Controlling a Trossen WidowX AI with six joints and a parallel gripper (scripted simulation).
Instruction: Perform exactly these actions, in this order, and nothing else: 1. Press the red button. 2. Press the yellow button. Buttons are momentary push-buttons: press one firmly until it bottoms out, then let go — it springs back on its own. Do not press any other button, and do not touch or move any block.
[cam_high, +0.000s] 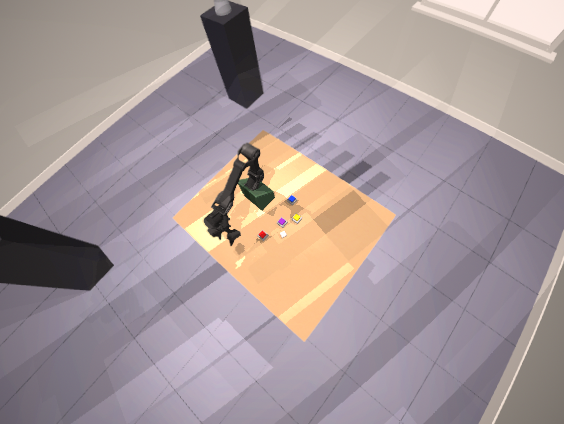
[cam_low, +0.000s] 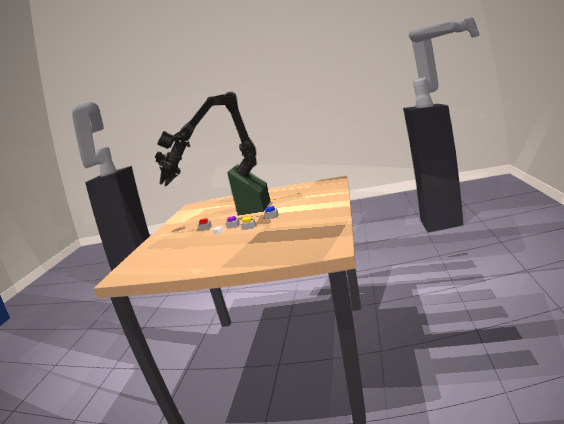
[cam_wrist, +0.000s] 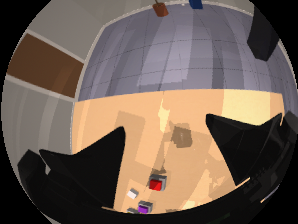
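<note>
Four buttons sit in a row on your table (cam_low: 280, 250): red button (cam_low: 203, 222) far left, then purple (cam_low: 231, 219), yellow button (cam_low: 246, 219), blue (cam_low: 270, 209). Your gripper (cam_low: 166, 179) hangs above the table's left edge, fingers apart, holding nothing. No writing is legible.
</note>
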